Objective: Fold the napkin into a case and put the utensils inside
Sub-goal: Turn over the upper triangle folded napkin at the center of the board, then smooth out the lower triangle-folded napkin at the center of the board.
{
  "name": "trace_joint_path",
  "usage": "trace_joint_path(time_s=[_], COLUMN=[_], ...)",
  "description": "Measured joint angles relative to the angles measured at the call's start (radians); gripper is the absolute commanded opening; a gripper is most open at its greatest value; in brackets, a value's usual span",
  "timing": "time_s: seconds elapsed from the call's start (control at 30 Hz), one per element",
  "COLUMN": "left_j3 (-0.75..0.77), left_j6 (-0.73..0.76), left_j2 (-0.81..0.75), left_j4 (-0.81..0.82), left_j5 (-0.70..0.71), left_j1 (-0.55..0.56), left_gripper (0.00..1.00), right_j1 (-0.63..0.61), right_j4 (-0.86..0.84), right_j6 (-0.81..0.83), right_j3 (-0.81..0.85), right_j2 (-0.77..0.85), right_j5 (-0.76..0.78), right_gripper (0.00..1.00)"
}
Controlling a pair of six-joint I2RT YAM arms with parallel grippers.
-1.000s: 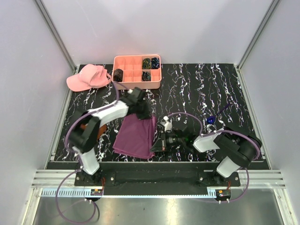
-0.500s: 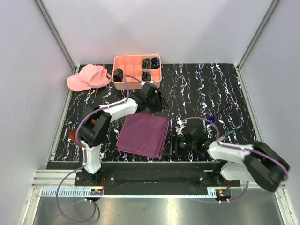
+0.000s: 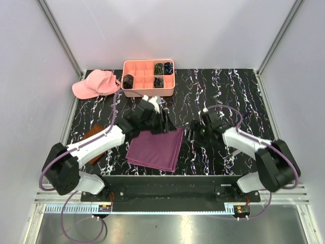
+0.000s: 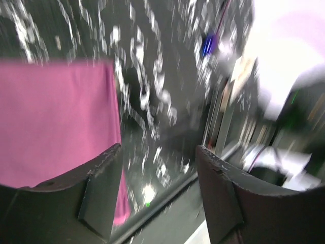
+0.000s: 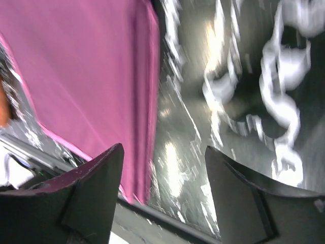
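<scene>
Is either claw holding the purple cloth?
No: the napkin lies flat by itself, and the left gripper and right gripper both stand open with nothing between their fingers.

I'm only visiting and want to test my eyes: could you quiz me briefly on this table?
1. True or false: the left fingers grip the napkin.
2. What holds the dark coiled bundles? A) a bowl B) the pink compartment tray C) a cup
3. What lies at the table's far left corner?
Key: 1 false; 2 B; 3 the pink cap.
</scene>
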State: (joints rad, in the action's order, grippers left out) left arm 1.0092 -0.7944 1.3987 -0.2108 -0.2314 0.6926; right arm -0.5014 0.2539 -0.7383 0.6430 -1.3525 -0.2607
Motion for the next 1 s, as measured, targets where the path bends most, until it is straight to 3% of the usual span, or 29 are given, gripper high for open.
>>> trace_joint_path(time_s=[0.13,0.23,0.33,0.57,1.0], left_j3=[-0.082,-0.096,-0.097,-0.097,-0.097], left_j6=[0.008,0.011,0.011,0.001,-0.037], left_j2=[-0.013,0.024,0.058,0.131,0.241], left_j4=[-0.056,-0.111,-0.151,-0.168,-0.177], left_j5=[0.069,0.127,0.187,0.248,0.25], left_j1=[0.14,0.241,0.306,0.349,0.389], left_gripper=[0.54,0.54,0.55,0.5,0.23], right_j1=[0.051,0.063,0.064,0.066,0.066], right_j4=[-0.012,-0.026,-0.04,-0.065,-0.111], right_j6=[0.063,0.087,0.099,0.102,0.104], right_j3=[0.169,0.255,0.302,0.312,0.312], right_j2=[-0.159,-0.264,-0.348,-0.42,-0.452], right_j5=[-0.024,-0.05,-0.073,-0.115,-0.15], right_gripper=[0.63,0.56,0.56,0.51,0.35])
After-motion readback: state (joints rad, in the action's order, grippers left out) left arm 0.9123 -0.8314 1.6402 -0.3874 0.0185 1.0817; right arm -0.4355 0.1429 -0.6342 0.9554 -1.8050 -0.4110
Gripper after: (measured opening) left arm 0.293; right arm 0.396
